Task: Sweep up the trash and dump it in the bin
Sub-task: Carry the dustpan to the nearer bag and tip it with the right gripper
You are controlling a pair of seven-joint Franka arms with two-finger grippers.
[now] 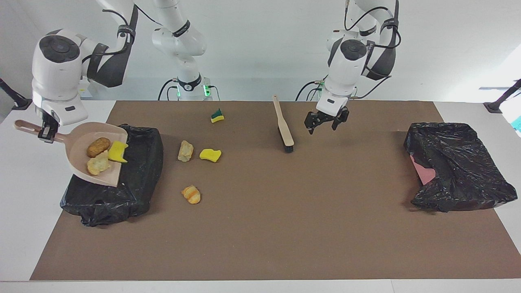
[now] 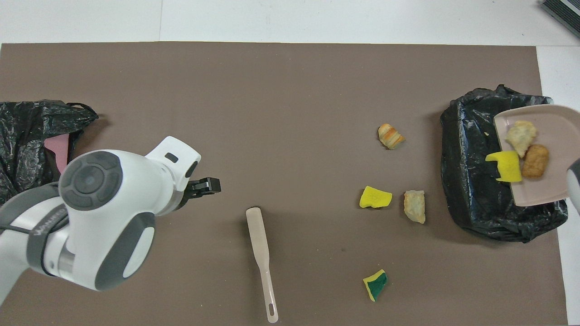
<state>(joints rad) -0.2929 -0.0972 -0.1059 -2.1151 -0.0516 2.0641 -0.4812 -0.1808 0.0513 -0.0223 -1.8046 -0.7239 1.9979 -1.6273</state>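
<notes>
My right claw (image 1: 45, 131) is gripping the dustpan (image 1: 95, 154) handle, tilting its mouth toward the black-bagged bin (image 1: 134, 179) below; my left claw (image 1: 325, 121) is hanging open, empty.

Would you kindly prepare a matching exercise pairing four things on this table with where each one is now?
Things:
1. beige brush
2. beige dustpan
3. yellow-and-green sponge
4. golden croissant

Places:
A. held by the right gripper over the black-bagged bin
B. lying on the brown mat, released
C. loose piece farthest from the robots
D. loose piece nearest the robots

Pairs: 1-B, 2-A, 3-D, 4-C
</notes>
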